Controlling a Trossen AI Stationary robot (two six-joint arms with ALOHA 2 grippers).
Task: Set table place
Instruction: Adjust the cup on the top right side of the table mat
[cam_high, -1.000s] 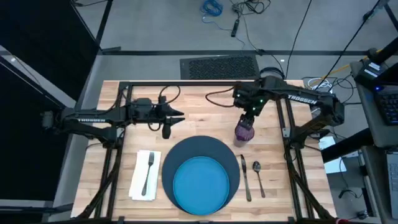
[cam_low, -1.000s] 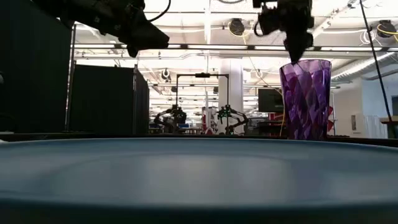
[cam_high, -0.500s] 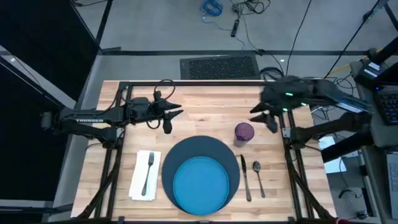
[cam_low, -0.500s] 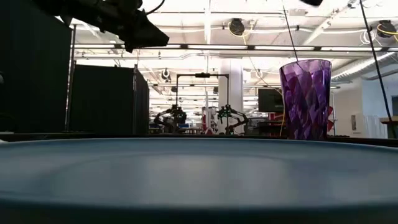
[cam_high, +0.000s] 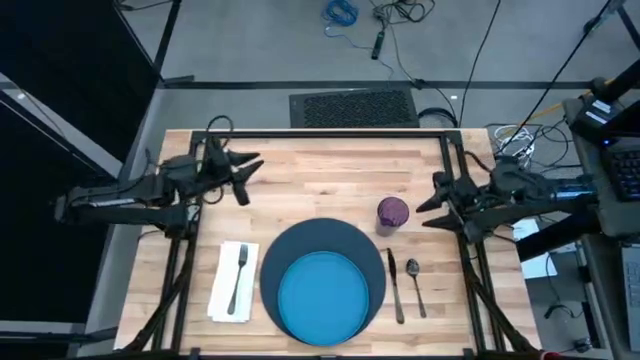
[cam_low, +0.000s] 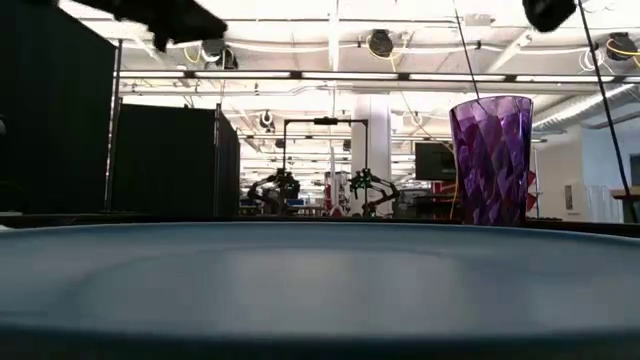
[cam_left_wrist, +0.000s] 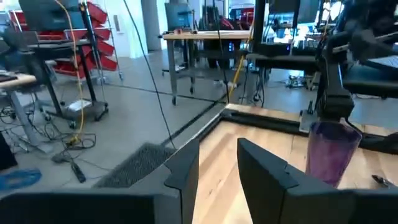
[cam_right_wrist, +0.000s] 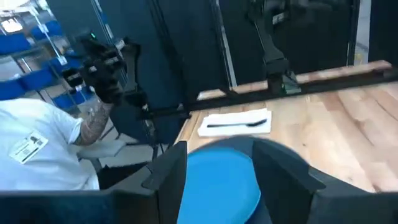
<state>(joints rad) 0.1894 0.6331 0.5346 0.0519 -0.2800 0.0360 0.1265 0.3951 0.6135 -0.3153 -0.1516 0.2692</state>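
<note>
Both grippers, left and right, spread and empty, well apart from one cup | overhead: one fork on napkin, knife, spoon | right wrist only: person's white sleeve beyond fingers

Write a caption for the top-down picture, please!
Round dark blue mat with bright blue plate, small purple cup upright, both end effectors apart at the table's sides.

Overhead ceiling lamps light the room brightly and evenly, so shadows on the worktop are faint. From table height the plate is a soft blur up close. The right wrist view smears with motion, especially along its far edge.
</note>
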